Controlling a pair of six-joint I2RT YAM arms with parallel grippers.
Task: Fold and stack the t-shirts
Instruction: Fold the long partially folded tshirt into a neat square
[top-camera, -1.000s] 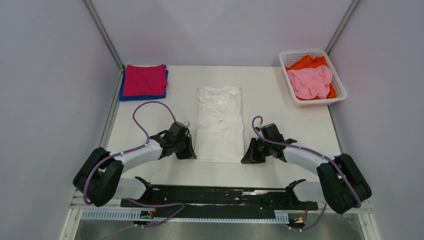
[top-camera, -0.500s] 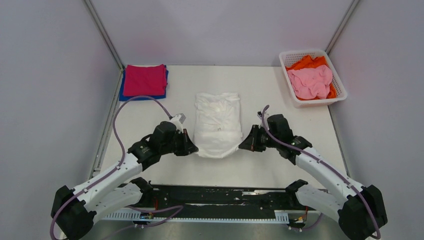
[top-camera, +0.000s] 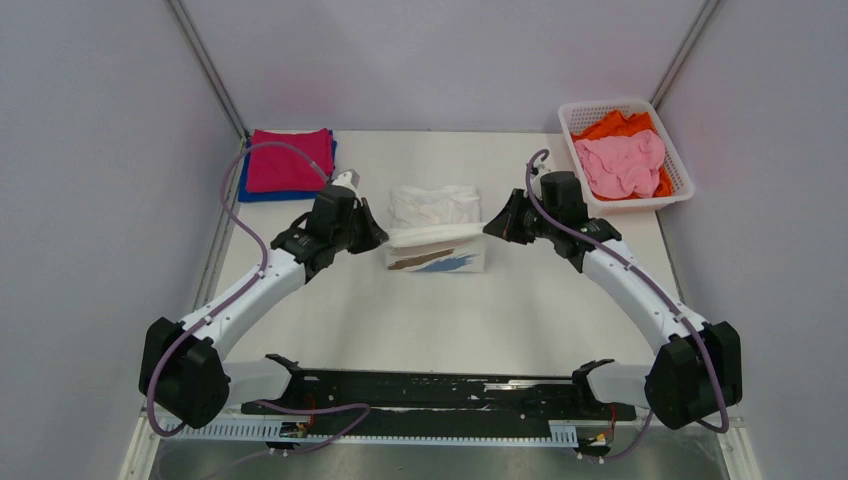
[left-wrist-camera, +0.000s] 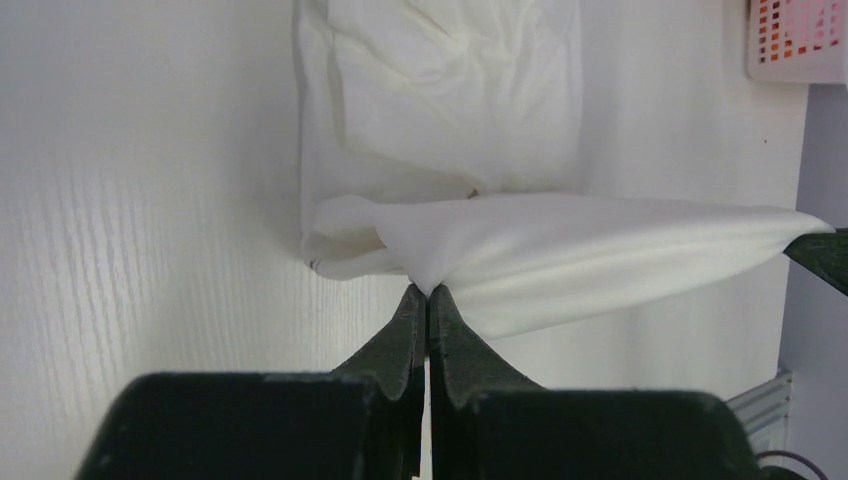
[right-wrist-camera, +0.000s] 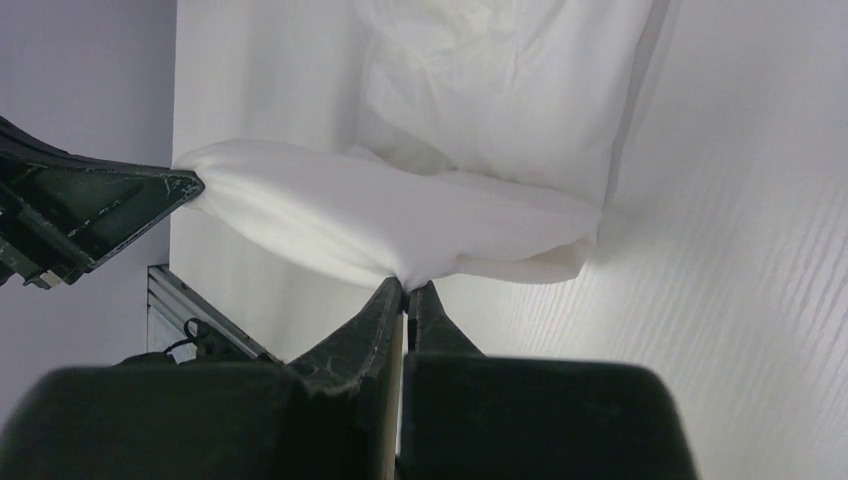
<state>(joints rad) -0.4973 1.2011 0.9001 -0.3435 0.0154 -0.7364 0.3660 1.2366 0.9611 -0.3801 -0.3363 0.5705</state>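
Jaws on both arms pinched the white t-shirt (top-camera: 436, 234) mid-fold; two tees (top-camera: 290, 160) lay stacked; pink tee (top-camera: 620, 165) and orange tee (top-camera: 612, 125) sat unfolded in basket (top-camera: 640, 207).

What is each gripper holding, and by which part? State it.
The white t-shirt: left gripper pinches the left corner of its lifted near edge, right gripper the right corner.

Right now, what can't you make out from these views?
- Top view: blue t-shirt, mostly under the magenta t-shirt.
- Top view: orange t-shirt, largely under the pink t-shirt.
- Left wrist: basket, cut off by the corner.
- Wrist views: print on the white t-shirt, behind its lifted fold.
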